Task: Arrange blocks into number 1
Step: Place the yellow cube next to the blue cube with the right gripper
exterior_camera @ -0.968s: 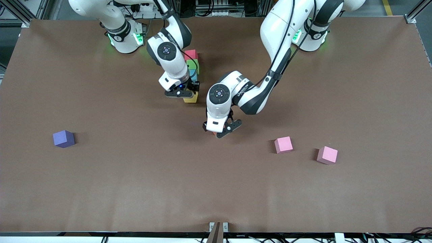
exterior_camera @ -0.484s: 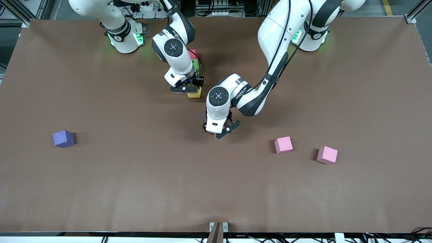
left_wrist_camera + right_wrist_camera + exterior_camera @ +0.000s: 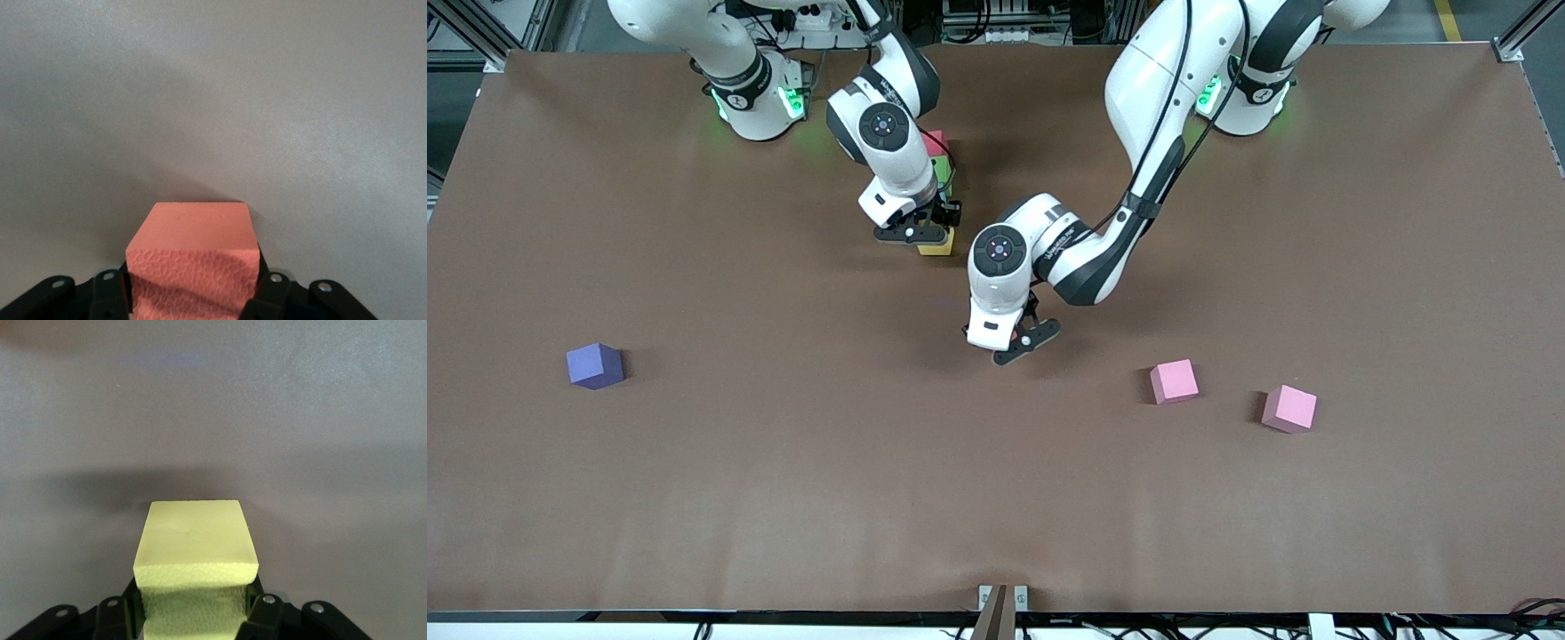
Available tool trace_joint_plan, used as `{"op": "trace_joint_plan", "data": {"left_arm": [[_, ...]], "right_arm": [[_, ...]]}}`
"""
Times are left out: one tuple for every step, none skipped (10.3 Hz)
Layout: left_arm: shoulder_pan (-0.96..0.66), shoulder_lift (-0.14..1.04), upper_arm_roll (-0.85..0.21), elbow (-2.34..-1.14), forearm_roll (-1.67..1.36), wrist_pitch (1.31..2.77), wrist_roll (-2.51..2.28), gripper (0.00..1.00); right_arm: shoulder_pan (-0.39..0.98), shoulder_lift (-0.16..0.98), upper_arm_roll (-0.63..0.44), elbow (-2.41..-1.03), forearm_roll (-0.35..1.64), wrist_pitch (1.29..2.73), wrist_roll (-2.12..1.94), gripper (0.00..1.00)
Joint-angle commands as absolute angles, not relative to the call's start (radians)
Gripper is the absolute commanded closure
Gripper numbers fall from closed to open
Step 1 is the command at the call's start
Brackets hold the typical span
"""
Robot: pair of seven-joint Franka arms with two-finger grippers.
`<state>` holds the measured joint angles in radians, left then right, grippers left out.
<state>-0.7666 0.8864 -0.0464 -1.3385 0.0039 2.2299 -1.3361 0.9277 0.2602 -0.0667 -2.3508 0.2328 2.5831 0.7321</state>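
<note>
Your left gripper (image 3: 1021,344) is clamped on the orange cube (image 3: 193,257) over mid-tabletop; your right gripper (image 3: 927,233) is clamped on the yellow cube (image 3: 195,570) at the camera-ward end of the red (image 3: 934,142) and green (image 3: 941,166) column near the robots' edge. Both matte cubes look light, soft, pitted foam; squeeze flat opposite faces gently.

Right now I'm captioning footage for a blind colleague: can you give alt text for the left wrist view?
An orange block fills the lower middle, clamped between the black fingers of the left tool. Its top face is smooth and its near face has a pebbled texture. Above it stretches bare table, with a soft shadow around the block.
</note>
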Motion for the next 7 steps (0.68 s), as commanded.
{"op": "trace_joint_plan", "data": {"left_arm": [[-0.779,0.884,-0.037,-1.333,0.023,2.233,-1.335,1.00],[-0.781,0.882,-0.037,-1.332,0.023,2.233,-1.335,1.00],[-0.782,0.882,-0.037,-1.330,0.023,2.233,-1.333,1.00],[-0.782,0.881,-0.037,-1.330,0.023,2.233,-1.327,1.00],[-0.782,0.881,-0.037,-1.328,0.023,2.233,-1.327,1.00],[-0.782,0.879,-0.037,-1.328,0.023,2.233,-1.327,1.00],[-0.782,0.879,-0.037,-1.327,0.023,2.233,-1.327,1.00]], "right_arm": [[0.933,0.250,-0.061,-2.379,0.245,2.583,0.744,0.41],[0.933,0.247,-0.061,-2.385,0.245,2.583,0.744,0.40],[0.933,0.244,-0.060,-2.391,0.245,2.582,0.744,0.38],[0.931,0.241,-0.060,-2.395,0.245,2.580,0.744,0.36],[0.931,0.239,-0.058,-2.395,0.245,2.562,0.744,0.16],[0.924,0.227,-0.060,-2.393,0.245,2.537,0.744,0.00],[0.917,0.210,-0.060,-2.393,0.245,2.521,0.744,0.00]]}}
